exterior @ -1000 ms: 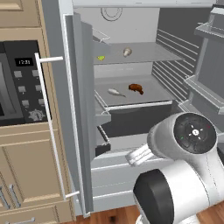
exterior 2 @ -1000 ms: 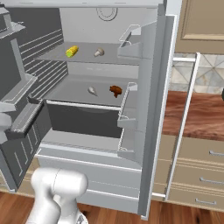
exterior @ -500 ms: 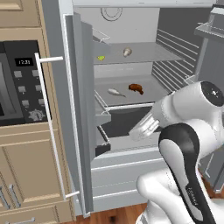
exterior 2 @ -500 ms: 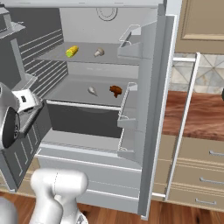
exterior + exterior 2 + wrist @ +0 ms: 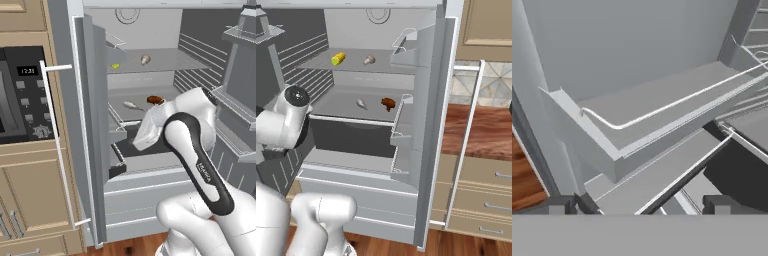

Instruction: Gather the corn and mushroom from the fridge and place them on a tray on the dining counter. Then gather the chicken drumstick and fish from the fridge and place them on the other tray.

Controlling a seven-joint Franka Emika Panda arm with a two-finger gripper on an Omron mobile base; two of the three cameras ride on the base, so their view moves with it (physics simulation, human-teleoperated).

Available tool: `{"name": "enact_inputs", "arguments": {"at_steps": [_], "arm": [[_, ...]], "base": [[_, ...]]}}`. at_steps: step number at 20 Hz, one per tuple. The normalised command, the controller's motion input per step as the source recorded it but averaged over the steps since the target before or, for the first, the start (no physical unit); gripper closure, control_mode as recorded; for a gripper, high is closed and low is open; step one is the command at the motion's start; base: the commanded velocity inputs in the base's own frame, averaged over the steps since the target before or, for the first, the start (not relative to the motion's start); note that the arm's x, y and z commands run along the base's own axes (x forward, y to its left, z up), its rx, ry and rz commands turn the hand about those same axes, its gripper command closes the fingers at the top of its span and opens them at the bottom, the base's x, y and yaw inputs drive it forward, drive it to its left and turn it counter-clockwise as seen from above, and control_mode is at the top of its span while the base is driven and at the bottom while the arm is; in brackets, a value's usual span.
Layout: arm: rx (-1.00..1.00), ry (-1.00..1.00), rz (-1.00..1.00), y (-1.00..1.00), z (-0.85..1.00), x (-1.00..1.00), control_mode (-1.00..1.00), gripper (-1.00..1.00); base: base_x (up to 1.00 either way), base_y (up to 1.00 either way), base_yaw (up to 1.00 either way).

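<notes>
Your gripper [image 5: 639, 205] stands with its jaws wide apart and nothing between them; you see its two dark fingertips [image 5: 559, 204] at the bottom of the hand view, pointed at a grey door shelf [image 5: 662, 112] with a wire rail that crosses the middle of that frame. In the left base view the arm [image 5: 192, 145] bends across the centre right, in front of the open fridge [image 5: 150, 30]. Look at the right base view: the corn [image 5: 338, 59] lies on the upper shelf at upper left, with the mushroom [image 5: 369, 60] just beside it to the right. One shelf down (middle of the frame) the fish [image 5: 361, 104] lies near the brown chicken drumstick [image 5: 388, 103], the two apart. The microwave [image 5: 22, 100] sits at the left edge of the left base view. At right in the right base view, a wooden counter [image 5: 491, 135] stands over drawers.
</notes>
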Motion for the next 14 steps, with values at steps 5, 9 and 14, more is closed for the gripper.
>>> {"name": "enact_inputs", "arguments": {"at_steps": [5,9,14], "arm": [[0.00,-0.21,0.12,0.27,-0.16,0.29,-1.00,-1.00],[0.00,-0.26,0.04,0.18,-0.02,0.17,-1.00,-1.00],[0.01,-0.10,0.12,0.55,-0.01,0.30,-1.00,-1.00]], "base": [[0.00,0.00,0.00],[0.00,0.00,0.00],[0.00,0.00,0.00]]}}
